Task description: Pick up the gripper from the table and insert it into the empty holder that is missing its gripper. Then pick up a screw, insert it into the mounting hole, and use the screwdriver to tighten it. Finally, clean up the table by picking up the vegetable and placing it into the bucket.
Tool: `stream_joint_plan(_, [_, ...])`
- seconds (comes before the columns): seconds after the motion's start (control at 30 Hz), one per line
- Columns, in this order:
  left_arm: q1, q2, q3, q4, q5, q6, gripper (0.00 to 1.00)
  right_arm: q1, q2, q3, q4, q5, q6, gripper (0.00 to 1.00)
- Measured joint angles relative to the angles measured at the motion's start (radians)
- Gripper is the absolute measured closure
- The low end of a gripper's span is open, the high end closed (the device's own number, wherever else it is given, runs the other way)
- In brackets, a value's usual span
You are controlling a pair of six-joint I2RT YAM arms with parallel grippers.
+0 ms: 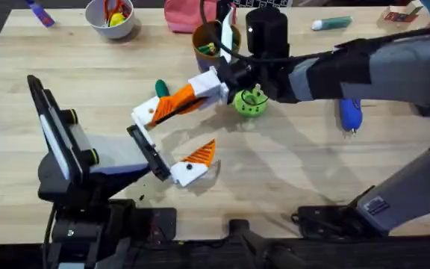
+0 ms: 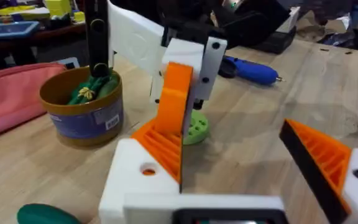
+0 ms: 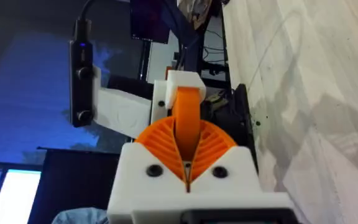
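Note:
The orange gripper [image 1: 176, 103] is clamped in my right gripper [image 1: 209, 85], which is shut on it. Its lower end sits against the white holder [image 2: 140, 182] on one finger of my left gripper [image 1: 169, 142]. The left gripper is open; its other finger carries an orange ribbed pad [image 2: 325, 159]. A round mounting hole [image 2: 148, 169] in the holder's face shows orange. The blue screwdriver [image 1: 349, 115] lies on the table to the right. The dark green vegetable [image 1: 161, 88] lies just behind the holder. The bucket [image 1: 209, 41] stands at the back with green items inside.
A bright green disc [image 1: 251, 103] sits under the right wrist. At the back stand a white bowl [image 1: 110, 16], a pink pouch [image 1: 188, 16] and a teal marker [image 1: 333, 24]. Bare wood [image 1: 290, 172] lies at the front centre.

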Motion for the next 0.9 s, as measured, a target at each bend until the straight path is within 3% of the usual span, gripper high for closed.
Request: stream_joint_plan(0.9, [0.005,0.0,0.0,0.001,-0.014,0.0,0.015,0.022,0.057,0.068,-0.005,-0.024,0.022,0.993])
